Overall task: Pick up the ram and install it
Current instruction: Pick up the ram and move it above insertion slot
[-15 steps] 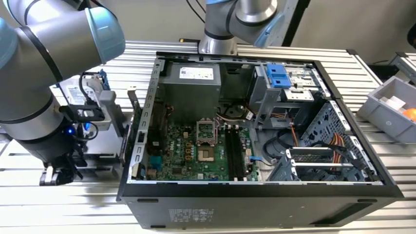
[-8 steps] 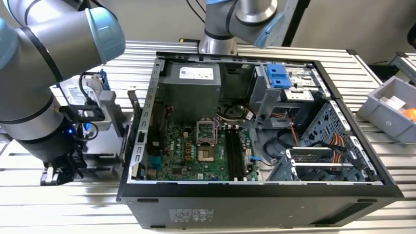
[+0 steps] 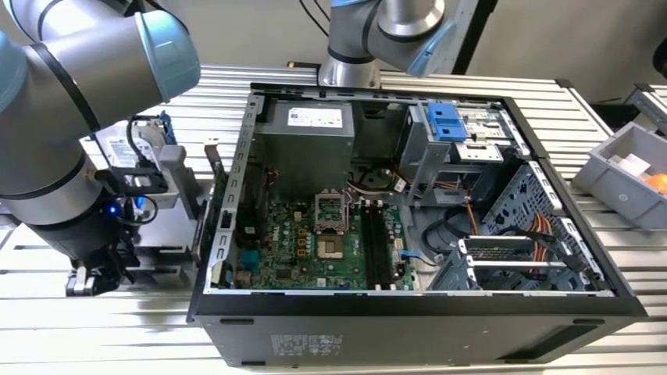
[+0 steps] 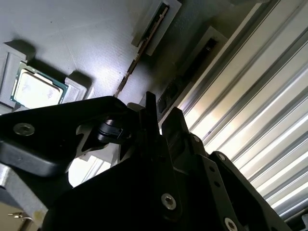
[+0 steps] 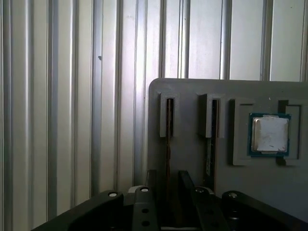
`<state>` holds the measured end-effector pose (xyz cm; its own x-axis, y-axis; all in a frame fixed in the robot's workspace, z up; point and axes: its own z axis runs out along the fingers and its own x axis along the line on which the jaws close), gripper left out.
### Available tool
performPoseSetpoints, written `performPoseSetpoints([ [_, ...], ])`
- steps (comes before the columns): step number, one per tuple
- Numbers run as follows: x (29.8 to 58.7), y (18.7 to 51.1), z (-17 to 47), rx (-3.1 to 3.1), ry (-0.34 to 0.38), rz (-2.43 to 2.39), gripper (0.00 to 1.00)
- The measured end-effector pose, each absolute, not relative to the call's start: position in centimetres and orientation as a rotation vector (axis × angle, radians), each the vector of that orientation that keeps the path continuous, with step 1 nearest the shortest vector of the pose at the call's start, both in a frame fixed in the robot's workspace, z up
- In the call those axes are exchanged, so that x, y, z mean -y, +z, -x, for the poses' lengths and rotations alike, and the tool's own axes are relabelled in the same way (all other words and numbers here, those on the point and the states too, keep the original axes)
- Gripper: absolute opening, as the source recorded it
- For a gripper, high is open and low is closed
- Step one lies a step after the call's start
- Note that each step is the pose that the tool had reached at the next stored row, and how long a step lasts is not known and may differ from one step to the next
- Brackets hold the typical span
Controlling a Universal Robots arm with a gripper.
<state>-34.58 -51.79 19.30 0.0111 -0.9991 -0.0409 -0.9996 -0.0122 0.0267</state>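
First wrist view: the end effector hangs over a grey holder. Its 2 fingers are spread, 1 on each side of the ram.
Ram: it stands on edge in a narrow groove of the holder, and is the stick farther from the processor. Kept upright like this, both flat faces are free for the fingers, which I judge to be the reason for the groove.
Grip: the fingers straddle the ram, but as far as I can tell nothing is pinched. A dark margin shows on either side of the stick.
Second stick: it sits edge-on in the neighbouring groove, between the ram and the processor, apart from the fingers.
Second wrist view: both sticks show as thin dark lines running along their grooves, so the fingers are lined up lengthwise with the holder.
Exterior view: the arm bends down at the exterior view's left, with the end effector low beside the outer wall of the computer case and well apart from its interior.
Motherboard: it lies flat in the open case, facing up, so it can be reached from above.
Long black slots: they lie side by side on the board and appear empty. I judge them to be where the ram belongs.
Surface: ribbed metal, carrying the case and the holder.
Stage: the pick-up is at the straddling point, with the ram seated in the holder and not lifted.
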Motion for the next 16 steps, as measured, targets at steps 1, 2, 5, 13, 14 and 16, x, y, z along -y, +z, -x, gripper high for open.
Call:
performPoseSetpoints([
  [1, 51.79, 19.29, 34.58, -2.197, 0.083, 2.223, 1.0],
  [2, 51.79, 19.28, 34.58, -2.195, 0.088, 2.221, 1.0],
  [5, 51.79, 19.27, 34.58, -2.196, 0.087, 2.221, 1.0],
  [13, 51.87, 19.15, 34.58, -2.198, 0.085, 2.224, 1.0],
  [14, 51.87, 19.14, 34.58, -2.198, 0.085, 2.224, 1.0],
  [16, 51.87, 19.1, 34.58, -2.198, 0.085, 2.224, 1.0],
])
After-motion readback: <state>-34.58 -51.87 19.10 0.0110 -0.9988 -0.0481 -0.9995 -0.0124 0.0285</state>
